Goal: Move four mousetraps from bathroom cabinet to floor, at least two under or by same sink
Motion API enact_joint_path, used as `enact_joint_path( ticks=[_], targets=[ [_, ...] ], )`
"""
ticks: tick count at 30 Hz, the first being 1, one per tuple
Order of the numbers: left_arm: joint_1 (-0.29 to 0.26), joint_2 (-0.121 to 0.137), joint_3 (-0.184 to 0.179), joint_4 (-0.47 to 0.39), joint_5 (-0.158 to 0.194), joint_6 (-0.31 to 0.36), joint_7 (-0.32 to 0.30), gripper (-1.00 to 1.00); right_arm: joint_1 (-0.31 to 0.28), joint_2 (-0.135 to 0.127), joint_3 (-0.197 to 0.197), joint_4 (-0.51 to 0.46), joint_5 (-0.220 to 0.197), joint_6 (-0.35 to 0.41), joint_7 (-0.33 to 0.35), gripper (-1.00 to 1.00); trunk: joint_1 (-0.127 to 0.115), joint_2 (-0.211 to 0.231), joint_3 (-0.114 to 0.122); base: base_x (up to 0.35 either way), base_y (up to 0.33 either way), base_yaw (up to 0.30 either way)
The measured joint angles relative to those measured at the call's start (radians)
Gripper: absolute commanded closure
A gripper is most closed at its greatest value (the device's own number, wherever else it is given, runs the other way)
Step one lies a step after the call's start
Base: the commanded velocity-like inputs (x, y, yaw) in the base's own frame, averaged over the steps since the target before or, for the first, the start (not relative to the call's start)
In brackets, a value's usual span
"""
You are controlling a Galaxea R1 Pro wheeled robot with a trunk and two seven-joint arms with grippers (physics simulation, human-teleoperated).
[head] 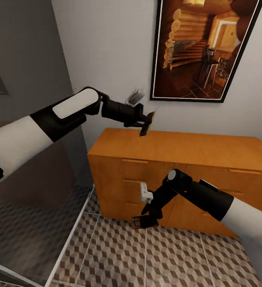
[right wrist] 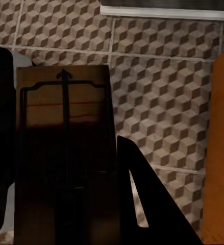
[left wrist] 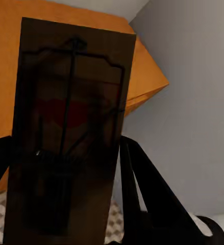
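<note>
In the head view I see my left gripper (head: 147, 124) in the upper middle of the frame, above the top of the orange-brown cabinet (head: 210, 145), and it is closed on a mousetrap (head: 147, 122) that hangs tilted between the fingers. In the left wrist view this same mousetrap (left wrist: 71, 132) is very close to the camera: a dark wooden board with a thin wire frame and a faint red mark on it, one black finger (left wrist: 142, 184) beside its edge, and behind it the cabinet top (left wrist: 147, 71) against the grey wall. My right gripper (head: 143, 221) is low in the centre of the head view, in front of the cabinet's drawer fronts and just above the patterned bathroom floor (head: 174, 259); it holds a second mousetrap (head: 139, 222), nearly flat. In the right wrist view the second mousetrap (right wrist: 66, 153) lies between the dark fingers (right wrist: 147, 199), the cube-pattern tiles (right wrist: 157, 92) are under it, and the side of the cabinet (right wrist: 223, 148) is at the right edge of that frame. Whether this trap touches the tiles or not, I cannot tell. A framed picture of a log cabin interior (head: 204, 48) hangs on the wall in the upper right of the head view.
</note>
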Motion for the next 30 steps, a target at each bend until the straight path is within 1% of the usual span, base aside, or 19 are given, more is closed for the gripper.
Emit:
enact_joint_path(
  ticks=[3, 4, 5, 6, 7, 9, 10, 12, 14, 15, 18, 21, 25, 28, 29, 30],
  targets=[
    [0.008, 0.003, -0.086, 0.002, 0.003, -0.015, 0.0, 1.0, 0.014, -0.04, -0.002, 0.0, -0.004, 0.001, 0.006, 1.0, 0.0, 0.0, 0.0, -0.001, 0.001, 0.0],
    [0.009, 0.003, -0.1, 0.003, 0.003, -0.02, 0.0, 1.0, 0.016, -0.044, -0.002, 0.001, -0.004, 0.001, 0.006, 1.0, 0.0, 0.0, 0.0, 0.0, 0.0, 0.0],
    [0.011, 0.001, -0.126, 0.003, 0.003, -0.032, 0.0, 1.0, 0.021, -0.051, -0.002, 0.002, -0.005, 0.0, 0.006, 1.0, 0.0, 0.0, 0.0, 0.0, 0.0, 0.0],
    [0.012, -0.002, -0.182, 0.001, 0.003, -0.069, 0.0, 1.0, 0.033, -0.061, -0.003, 0.005, -0.007, 0.0, 0.005, 1.0, 0.0, 0.0, 0.0, 0.0, 0.0, 0.0],
    [0.012, -0.003, -0.198, 0.0, 0.005, -0.08, 0.0, 1.0, 0.036, -0.065, -0.003, 0.006, -0.007, 0.0, 0.005, 1.0, 0.0, 0.0, 0.0, 0.0, 0.0, 0.0],
    [0.013, -0.005, -0.25, -0.007, 0.007, -0.108, -0.003, 1.0, 0.044, -0.085, -0.003, 0.007, -0.007, 0.002, 0.004, 1.0, 0.0, 0.0, 0.0, 0.0, 0.0, 0.0],
    [0.013, -0.006, -0.267, -0.013, 0.009, -0.115, -0.004, 1.0, 0.046, -0.095, -0.003, 0.007, -0.007, 0.002, 0.004, 1.0, 0.0, 0.0, 0.0, 0.0, 0.0, 0.0],
    [0.013, -0.008, -0.286, -0.042, 0.022, -0.124, -0.006, 1.0, 0.048, -0.114, -0.003, 0.006, -0.007, 0.005, 0.004, 1.0, 0.0, 0.0, 0.0, 0.0, 0.0, 0.0],
    [0.013, -0.009, -0.292, -0.077, 0.044, -0.127, -0.006, 1.0, 0.049, -0.121, -0.003, 0.006, -0.008, 0.007, 0.004, 1.0, 0.0, 0.0, 0.0, -0.095, 0.0, 0.0],
    [0.013, -0.008, -0.293, -0.113, 0.076, -0.128, -0.006, 1.0, 0.05, -0.124, -0.003, 0.007, -0.009, 0.008, 0.003, 1.0, 0.0, 0.0, 0.0, -0.225, 0.0, 0.0],
    [0.013, -0.007, -0.294, -0.16, 0.121, -0.128, -0.006, 1.0, 0.057, -0.127, -0.003, 0.011, -0.009, 0.009, 0.002, 1.0, 0.0, 0.0, 0.0, -0.29, 0.0, 0.0],
    [0.013, -0.008, -0.296, -0.188, 0.135, -0.129, -0.006, 1.0, 0.068, -0.127, -0.003, 0.021, -0.009, 0.01, 0.002, 1.0, 0.001, 0.0, 0.0, -0.324, 0.0, 0.0],
    [0.013, -0.011, -0.296, -0.231, 0.139, -0.129, -0.005, 1.0, 0.076, -0.127, -0.003, 0.067, -0.008, 0.009, 0.001, 1.0, 0.001, 0.0, 0.0, -0.331, 0.0, 0.0],
    [0.013, -0.014, -0.298, -0.243, 0.138, -0.13, -0.004, 1.0, 0.079, -0.125, -0.003, 0.1, -0.008, 0.008, 0.0, 1.0, 0.001, 0.0, 0.0, -0.332, 0.0, 0.0],
    [0.013, -0.014, -0.308, -0.244, 0.137, -0.131, -0.004, 1.0, 0.081, -0.125, -0.003, 0.112, -0.008, 0.007, 0.0, 1.0, 0.001, 0.0, 0.0, -0.332, 0.0, 0.0],
    [0.017, -0.014, -0.342, -0.245, 0.136, -0.137, -0.003, 1.0, 0.082, -0.125, -0.003, 0.129, -0.008, 0.006, -0.001, 1.0, 0.001, 0.0, 0.0, -0.332, 0.0, 0.0]
  ],
)
